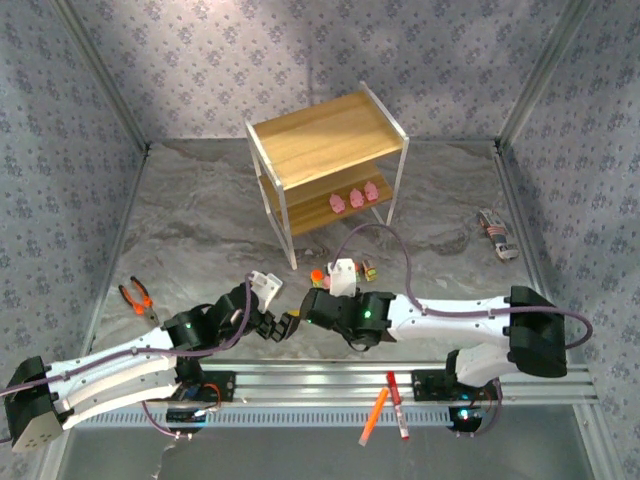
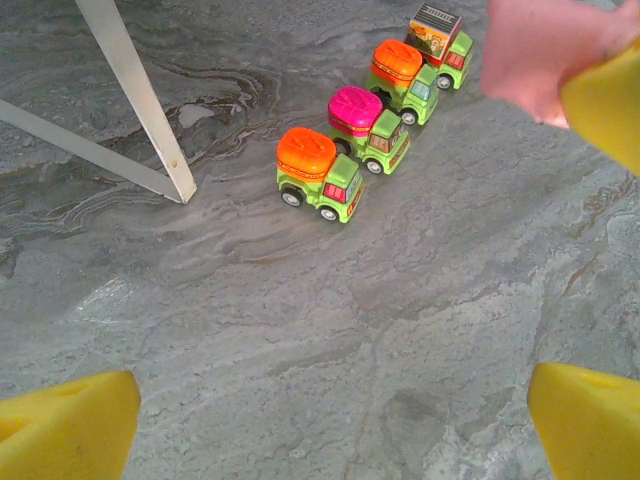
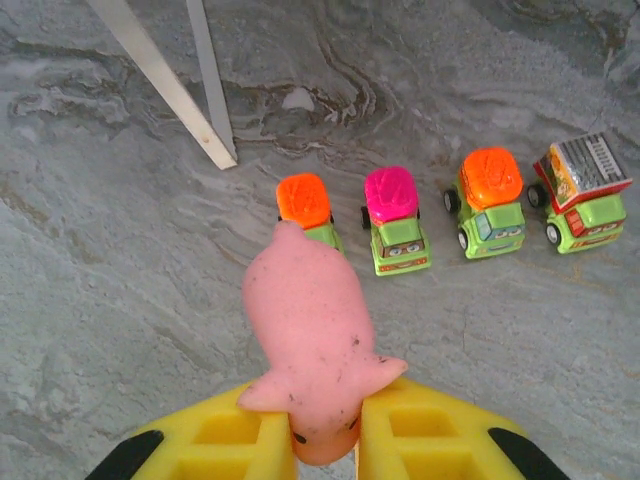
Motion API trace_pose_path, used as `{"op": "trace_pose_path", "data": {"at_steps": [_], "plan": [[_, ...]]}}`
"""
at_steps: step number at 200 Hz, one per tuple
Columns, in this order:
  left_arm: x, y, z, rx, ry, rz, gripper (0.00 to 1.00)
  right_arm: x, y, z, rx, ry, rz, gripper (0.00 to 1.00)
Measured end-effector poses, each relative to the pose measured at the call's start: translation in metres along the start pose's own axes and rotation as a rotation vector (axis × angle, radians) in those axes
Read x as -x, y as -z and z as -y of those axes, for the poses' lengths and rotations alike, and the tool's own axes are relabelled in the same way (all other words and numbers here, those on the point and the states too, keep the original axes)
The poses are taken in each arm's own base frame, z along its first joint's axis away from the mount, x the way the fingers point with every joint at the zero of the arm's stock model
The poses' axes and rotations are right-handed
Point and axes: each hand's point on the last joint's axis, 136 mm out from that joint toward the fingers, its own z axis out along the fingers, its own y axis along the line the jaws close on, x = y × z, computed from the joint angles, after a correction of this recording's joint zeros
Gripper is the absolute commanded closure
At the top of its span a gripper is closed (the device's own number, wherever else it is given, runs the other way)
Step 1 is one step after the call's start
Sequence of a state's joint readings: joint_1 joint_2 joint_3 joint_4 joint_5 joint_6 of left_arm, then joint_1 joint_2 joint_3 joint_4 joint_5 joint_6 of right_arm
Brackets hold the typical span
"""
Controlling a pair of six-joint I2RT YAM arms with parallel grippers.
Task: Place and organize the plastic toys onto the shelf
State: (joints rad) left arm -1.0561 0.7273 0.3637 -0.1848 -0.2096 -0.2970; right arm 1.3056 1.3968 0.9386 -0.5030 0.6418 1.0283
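Your right gripper (image 3: 325, 440) pinches 1 pink plastic pig (image 3: 312, 335) over 4 green toy trucks (image 3: 398, 235), left gripper (image 1: 278, 325) gapes wide; next, lift it beside 3 pigs (image 1: 355, 197) on the wooden 2-tier shelf (image 1: 325, 140).

Pink pig (image 3: 315, 340), grn trucks (image 3: 400, 245) — orange, pink tops; grey marbled tbl (image 3: 100, 300)

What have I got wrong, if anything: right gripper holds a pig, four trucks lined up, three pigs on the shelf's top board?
The board: top external shows the three pigs on the lower board of the shelf, not the top. The rest holds.
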Motion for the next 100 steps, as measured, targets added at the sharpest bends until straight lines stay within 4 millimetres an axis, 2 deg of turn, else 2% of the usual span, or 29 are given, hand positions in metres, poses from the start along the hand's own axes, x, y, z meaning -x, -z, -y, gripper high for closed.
{"op": "trace_pose_path", "data": {"at_steps": [100], "plan": [[-0.003,-0.002,0.0,0.0,-0.003,-0.014,0.01,0.048,0.004,0.001,-0.018,0.06,0.077,0.8]]}}
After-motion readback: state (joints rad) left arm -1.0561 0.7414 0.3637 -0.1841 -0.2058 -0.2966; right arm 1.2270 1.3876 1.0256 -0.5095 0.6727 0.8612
